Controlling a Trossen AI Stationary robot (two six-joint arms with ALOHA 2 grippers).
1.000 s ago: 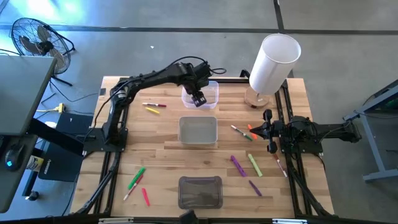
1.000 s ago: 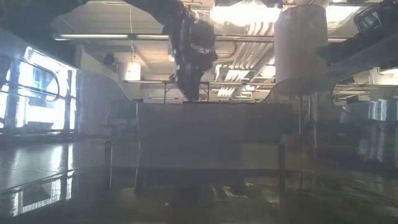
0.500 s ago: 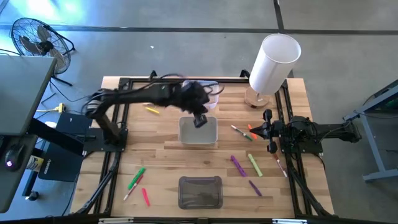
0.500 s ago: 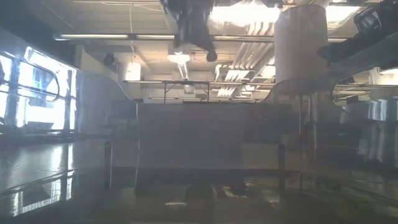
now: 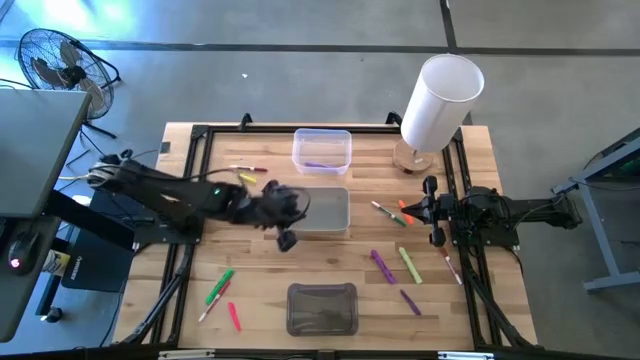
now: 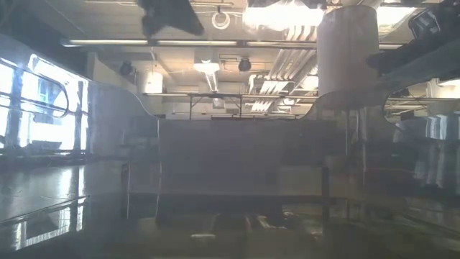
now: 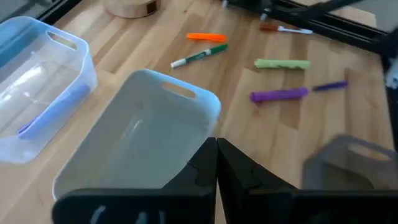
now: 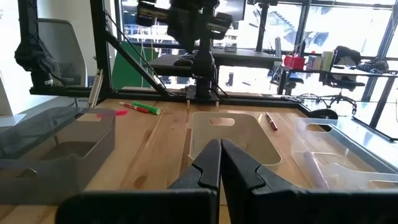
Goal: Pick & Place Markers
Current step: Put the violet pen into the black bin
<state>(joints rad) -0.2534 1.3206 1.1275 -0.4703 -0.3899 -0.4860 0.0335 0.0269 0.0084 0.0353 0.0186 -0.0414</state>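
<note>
The left gripper (image 5: 286, 240) has swung back from the far clear bin (image 5: 322, 150), where it hung a second ago, to the near left corner of the middle bin (image 5: 319, 210), and its fingers are now pressed together on nothing. A purple marker (image 5: 318, 164) lies in that far bin, so one drop looks done and the arm seems free for another pick. Nearest the front edge of the counter (image 5: 260, 265), green and red markers (image 5: 221, 285) wait left of the dark bin (image 5: 322, 308); purple and green ones (image 5: 395, 266) lie to its right. Farther back, the right gripper (image 5: 432, 210) rests shut and empty by the white cylinder (image 5: 440, 100).
</note>
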